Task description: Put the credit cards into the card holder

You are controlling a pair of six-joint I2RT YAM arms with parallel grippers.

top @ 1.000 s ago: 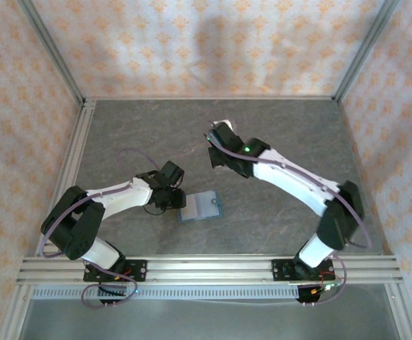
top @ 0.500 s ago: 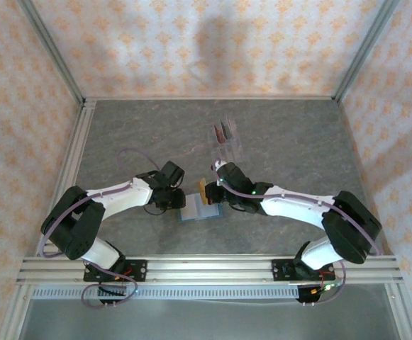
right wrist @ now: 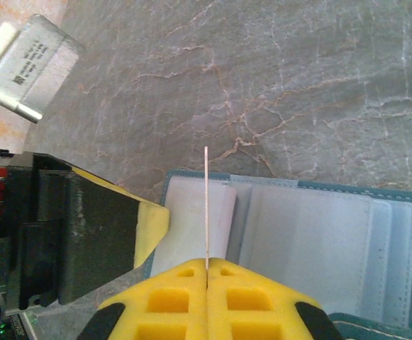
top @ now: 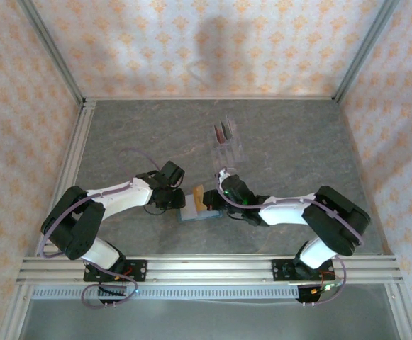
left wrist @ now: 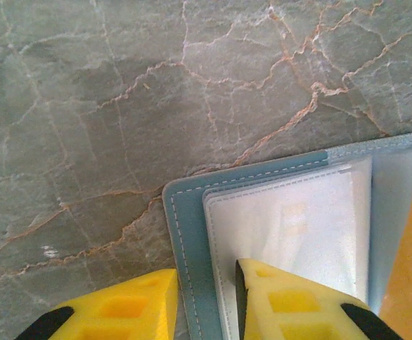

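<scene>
Inserting, not seated yet: right end effector [right wrist: 206, 268] is clenched on a thin brownish-orange plastic card [right wrist: 206, 205], edge-on over the open flat teal-blue card holder [right wrist: 319, 234], at 6 o'clock on the grey stone counter [top: 298, 142]. Left end effector [left wrist: 206, 275] straddles the holder's 9 o'clock edge; can't tell if it's clamped. Sleeves look empty. Two darker cards [top: 224, 130] stand in the clear slotted rack [top: 230, 149] at 12 o'clock.
</scene>
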